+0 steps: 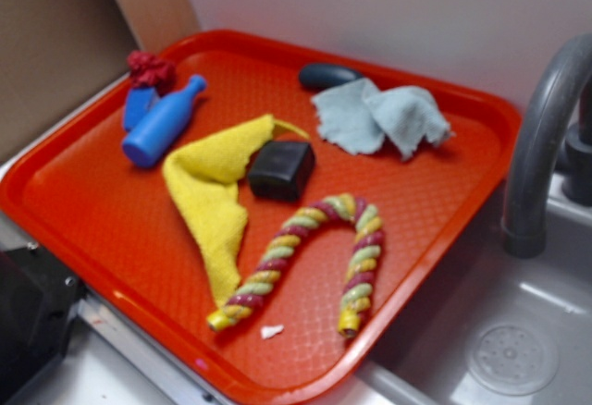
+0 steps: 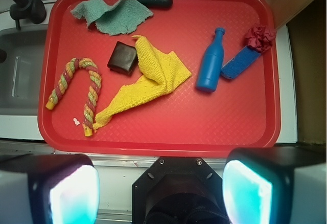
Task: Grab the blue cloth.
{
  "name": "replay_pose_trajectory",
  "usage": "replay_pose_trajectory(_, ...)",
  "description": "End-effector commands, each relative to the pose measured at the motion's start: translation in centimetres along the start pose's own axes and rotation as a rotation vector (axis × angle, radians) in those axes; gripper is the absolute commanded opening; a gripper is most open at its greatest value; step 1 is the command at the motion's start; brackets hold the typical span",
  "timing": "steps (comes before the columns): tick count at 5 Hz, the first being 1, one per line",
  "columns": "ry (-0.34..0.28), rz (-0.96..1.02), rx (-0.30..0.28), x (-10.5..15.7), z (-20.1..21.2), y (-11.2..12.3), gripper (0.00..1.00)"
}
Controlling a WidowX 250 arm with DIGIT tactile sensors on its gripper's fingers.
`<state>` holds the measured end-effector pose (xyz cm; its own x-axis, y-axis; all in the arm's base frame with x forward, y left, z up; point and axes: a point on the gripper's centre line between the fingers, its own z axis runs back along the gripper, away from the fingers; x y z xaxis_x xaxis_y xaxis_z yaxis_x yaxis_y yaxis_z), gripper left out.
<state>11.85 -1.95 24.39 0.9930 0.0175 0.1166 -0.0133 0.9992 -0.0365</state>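
Observation:
The blue cloth (image 1: 379, 118), a crumpled pale grey-blue rag, lies at the tray's far right corner in the exterior view. In the wrist view the blue cloth (image 2: 113, 13) sits at the top left, far from my gripper (image 2: 161, 191). The gripper hangs high over the near edge of the red tray (image 2: 204, 121). It is open, its two pale pads (image 2: 71, 193) wide apart with nothing between them. In the exterior view the gripper itself does not show.
Also on the red tray (image 1: 111, 211): a yellow towel (image 1: 217, 192), a black block (image 1: 280, 168), a striped rope toy (image 1: 314, 252), a blue bottle (image 1: 165, 120), a blue brush with red tuft (image 1: 143, 86) and a dark oval (image 1: 326, 75) behind the cloth. A sink faucet (image 1: 541, 137) stands right.

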Motion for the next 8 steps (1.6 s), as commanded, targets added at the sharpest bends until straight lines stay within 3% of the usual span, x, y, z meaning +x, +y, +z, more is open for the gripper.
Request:
replay_pose_trajectory(1, 0.0, 0.0, 0.0, 0.0, 0.0, 0.0, 1.0)
replay_pose_trajectory(2, -0.063, -0.15, 0.041, 3.4, -3.5, -2.2, 1.0)
replay_pose_trajectory(3, -0.177, -0.343, -0.04, 5.5, -6.2, -3.5, 1.0)
replay_pose_trajectory(6, -0.177, -0.343, -0.04, 5.5, -6.2, -3.5, 1.0)
replay_pose_trajectory(7, -0.148, -0.391, 0.057, 9.8, -9.0, -7.6, 1.0)
replay_pose_trajectory(8, -0.245, -0.549, 0.238, 13.9, -12.1, -10.9, 1.0)
